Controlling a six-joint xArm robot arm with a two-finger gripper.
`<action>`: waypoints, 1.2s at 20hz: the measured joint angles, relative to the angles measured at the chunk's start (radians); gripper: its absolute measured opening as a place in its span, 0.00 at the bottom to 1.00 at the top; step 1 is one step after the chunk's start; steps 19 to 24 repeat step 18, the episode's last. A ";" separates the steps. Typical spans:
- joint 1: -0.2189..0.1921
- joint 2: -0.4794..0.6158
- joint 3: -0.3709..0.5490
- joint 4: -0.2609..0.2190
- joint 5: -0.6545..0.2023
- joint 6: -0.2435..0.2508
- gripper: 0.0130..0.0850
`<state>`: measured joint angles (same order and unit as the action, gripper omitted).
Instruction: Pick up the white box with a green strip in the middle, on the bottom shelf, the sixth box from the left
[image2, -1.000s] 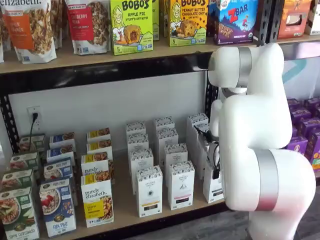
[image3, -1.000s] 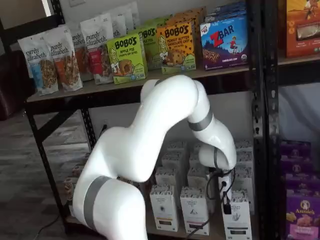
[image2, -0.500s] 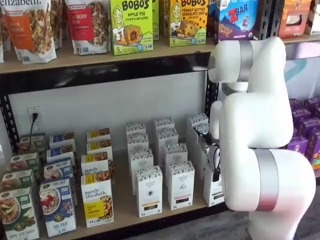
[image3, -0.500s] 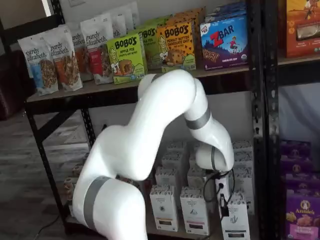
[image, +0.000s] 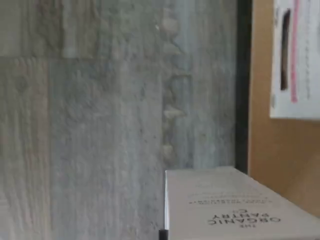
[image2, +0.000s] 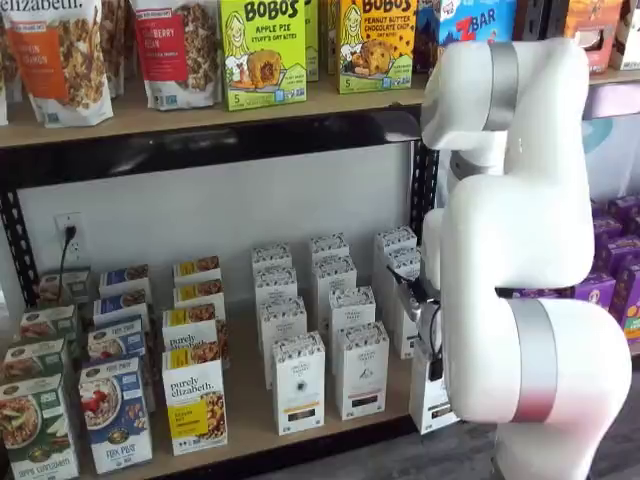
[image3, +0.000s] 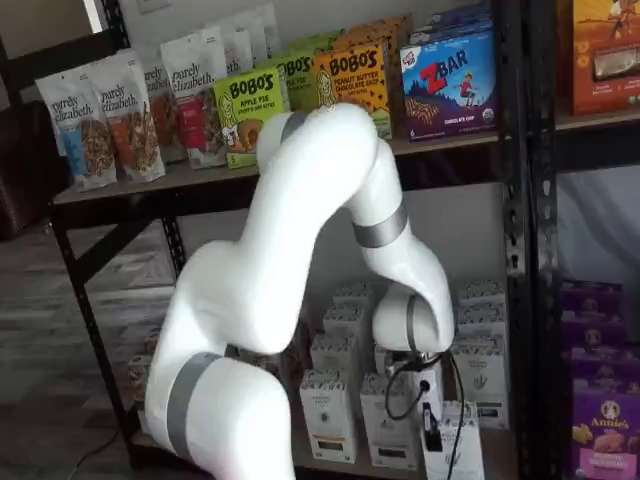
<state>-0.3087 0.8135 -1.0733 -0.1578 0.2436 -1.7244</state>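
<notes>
The white box (image2: 428, 402) hangs upright at the front edge of the bottom shelf (image2: 245, 402), pulled forward out of its row. In both shelf views my gripper (image2: 428, 335) is shut on its upper part, a black finger and a cable lying against the carton's front. The same box (image3: 462, 447) stands low and ahead of the other white cartons, with the gripper (image3: 432, 425) on it. Its strip label shows beside the arm. In the wrist view the box's printed face (image: 235, 205) shows close up, beside the shelf's black front rail (image: 243, 85) and grey floor.
Alike white cartons (image2: 298, 382) (image2: 360, 368) stand in rows on the shelf, with cereal boxes (image2: 195, 400) to their left. The upper shelf carries Bobo's boxes (image2: 262, 50). A black upright (image2: 424, 195) and purple boxes (image2: 600, 285) are at the right. My white arm (image2: 520, 300) fills the foreground.
The gripper has drawn the white box forward and slightly up out of its row to the shelf's front edge. The arm's upper joints have risen and swung outward.
</notes>
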 joint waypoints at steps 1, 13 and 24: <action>0.005 -0.031 0.043 0.019 -0.010 -0.013 0.56; 0.137 -0.499 0.537 0.174 -0.045 -0.032 0.56; 0.206 -0.734 0.701 0.230 0.015 -0.016 0.56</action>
